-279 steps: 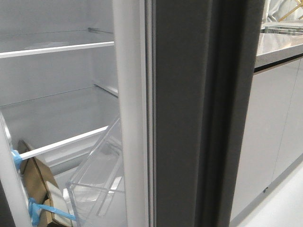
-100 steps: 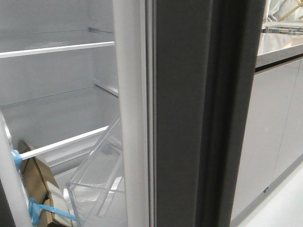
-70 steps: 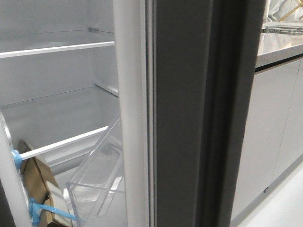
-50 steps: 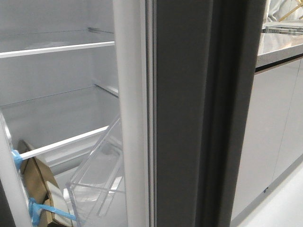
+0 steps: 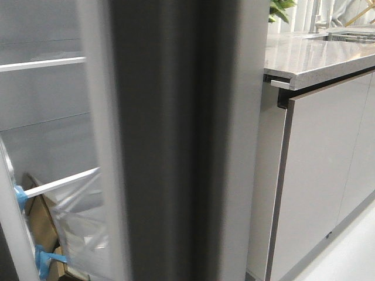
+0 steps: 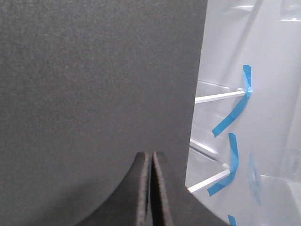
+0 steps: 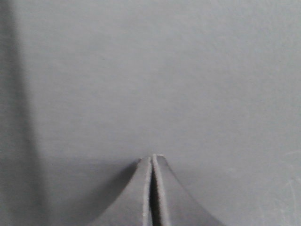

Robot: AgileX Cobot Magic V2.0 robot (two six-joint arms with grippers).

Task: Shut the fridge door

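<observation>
Swung leftward across the front view since half a second earlier, the fridge door [image 5: 176, 140] appeared as a blurred, matte dark grey slab, its edge covering much of the interior that had been visible and uncovering the cabinet side and countertop lip at right. It stood edge-on in the centre of the frame, still ajar, with a pale grey band along its left margin. To its left, white shelf rails [image 5: 44, 63] crossed the smooth white fridge interior [image 5: 47, 117]; a clear plastic bin [image 5: 82, 225], smeared by motion, sat low beside a brown cardboard piece [image 5: 40, 219] bound with blue tape [image 5: 20, 196]. To the right, a speckled stone-look countertop [image 5: 310, 55] overhung pale glossy cabinet doors [image 5: 316, 170].

From the left wrist, the left tool [image 6: 151, 157] showed its two dark curved fingertips pressed together, tips against or just off the door's finely grained dark face [image 6: 99, 80]; contact could not be judged. Beyond the door's straight edge, white rails and blue tape strips [image 6: 233, 110] lined the glossy liner.

From the right wrist, the right tool [image 7: 151, 160] was likewise pressed together, pointing at a flat, finely textured grey surface [image 7: 155, 70] that filled the frame.
</observation>
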